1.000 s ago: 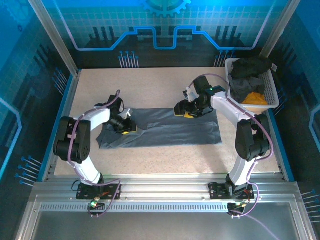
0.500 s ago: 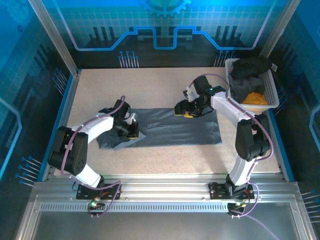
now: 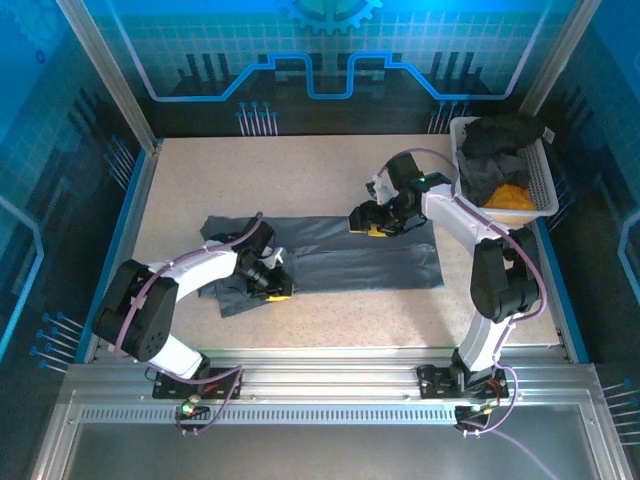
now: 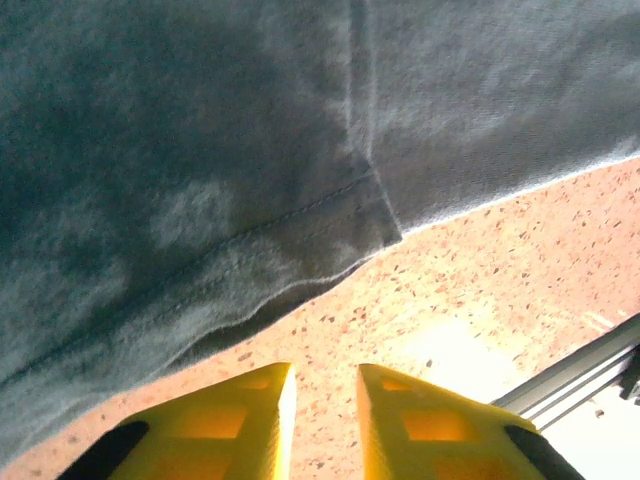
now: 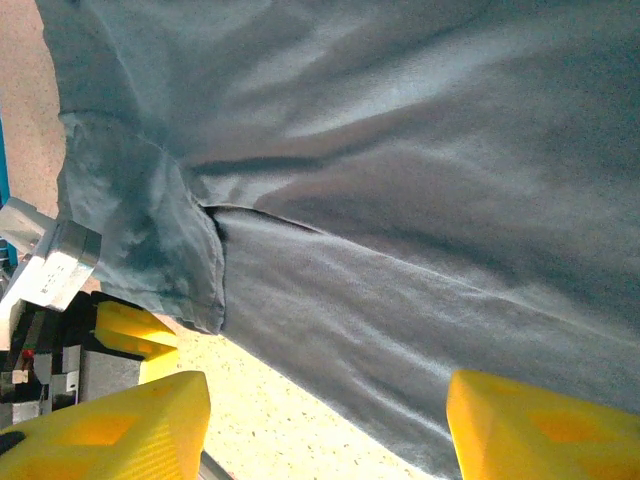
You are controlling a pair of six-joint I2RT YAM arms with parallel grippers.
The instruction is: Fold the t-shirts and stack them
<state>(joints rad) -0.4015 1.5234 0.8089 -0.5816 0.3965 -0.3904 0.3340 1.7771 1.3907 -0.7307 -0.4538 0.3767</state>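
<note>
A large dark slate-grey t-shirt [image 3: 360, 262] lies flattened across the middle of the table, with a sleeve spread at its left end. My left gripper [image 3: 280, 290] sits low at the shirt's near edge toward the left. In the left wrist view its yellow fingers [image 4: 250, 420] stand a little apart over bare table, and the shirt's hem [image 4: 200, 150] lies just beyond the left gripper [image 4: 322, 375]. My right gripper [image 3: 370, 225] hovers over the shirt's far edge. The right gripper [image 5: 325, 385] is wide open above the grey cloth [image 5: 400, 200], holding nothing.
A white lattice basket [image 3: 545, 175] stands at the back right corner, holding a black shirt [image 3: 500, 130], a grey one [image 3: 485, 175] and an orange-yellow one [image 3: 510, 197]. A metal rail [image 4: 570, 375] runs along the table's near edge.
My left gripper has moved toward the near right, from the shirt's left part to its front edge. The shirt's left end has changed shape, its sleeve now spread out. The right arm has stayed still.
</note>
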